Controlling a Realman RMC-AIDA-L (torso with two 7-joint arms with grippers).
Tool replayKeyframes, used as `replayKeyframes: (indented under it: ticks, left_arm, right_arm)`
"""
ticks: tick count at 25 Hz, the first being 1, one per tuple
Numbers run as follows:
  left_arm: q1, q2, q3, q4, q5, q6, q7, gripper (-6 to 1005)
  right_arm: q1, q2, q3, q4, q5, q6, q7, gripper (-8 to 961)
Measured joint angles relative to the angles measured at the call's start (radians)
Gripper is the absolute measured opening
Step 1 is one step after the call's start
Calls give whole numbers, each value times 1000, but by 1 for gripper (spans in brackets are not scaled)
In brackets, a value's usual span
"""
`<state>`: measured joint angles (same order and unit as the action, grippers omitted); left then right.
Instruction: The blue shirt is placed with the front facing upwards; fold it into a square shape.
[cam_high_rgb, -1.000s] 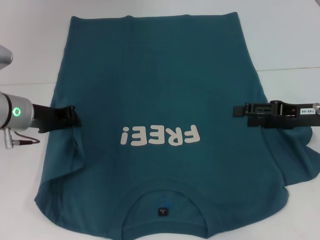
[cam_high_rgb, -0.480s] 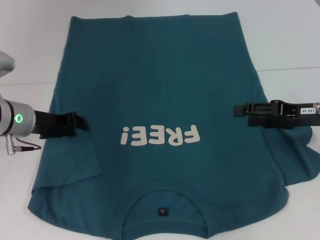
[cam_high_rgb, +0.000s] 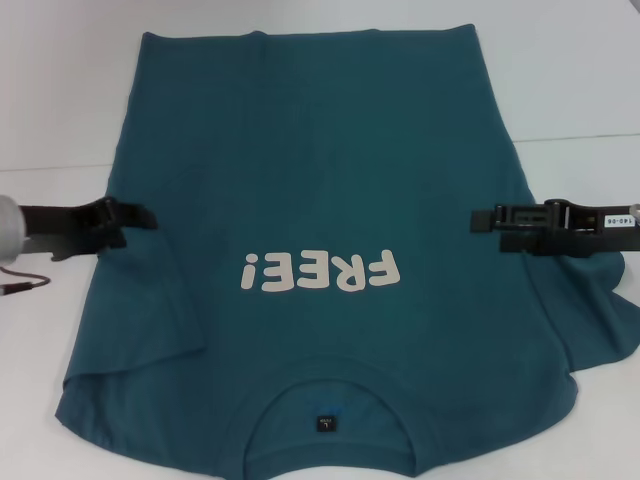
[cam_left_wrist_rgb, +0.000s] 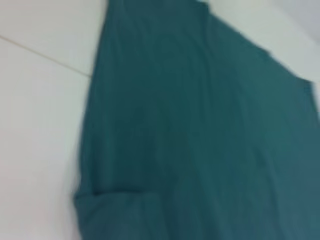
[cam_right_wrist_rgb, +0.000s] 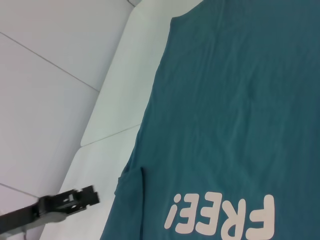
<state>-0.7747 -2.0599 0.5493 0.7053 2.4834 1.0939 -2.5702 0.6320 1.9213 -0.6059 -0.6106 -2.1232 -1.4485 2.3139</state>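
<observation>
Head view: the blue shirt (cam_high_rgb: 320, 230) is spread print-up on the white table (cam_high_rgb: 580, 80), with only its left sleeve tucked inward (the right sleeve is not yet folded). The left gripper (cam_high_rgb: 135, 215) and right gripper (cam_high_rgb: 480, 221) are seen at opposite edges, empty; finger state cannot be told. Most folding is judged outstanding.
</observation>
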Motion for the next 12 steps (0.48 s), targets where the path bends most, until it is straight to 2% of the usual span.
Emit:
replayKeyframes:
  ticks: [2, 5, 7, 9, 11, 12]
  left_arm:
    - [29, 6, 2, 30, -47, 84, 66, 549]
    - [63, 20, 3, 59, -85, 241, 263, 550]
    - [99, 13, 2, 99, -95, 352, 454, 550]
    - [145, -20, 1, 174, -103, 412, 583, 550]
    - [221, -78, 11, 298, -141, 453, 712, 551]
    - [266, -100, 33, 349, -181, 465, 768, 551]
  right_arm:
    - [-1, 0, 0, 0, 0, 3, -4, 921]
    - [-1, 0, 0, -2, 0, 9, -7, 922]
    - [-1, 1, -1, -7, 0, 11, -15, 922]
    - [0, 3, 0, -10, 1, 11, -33, 922]
    - [4, 3, 1, -10, 3, 7, -55, 922]
    - [6, 3, 1, -11, 3, 7, -63, 922]
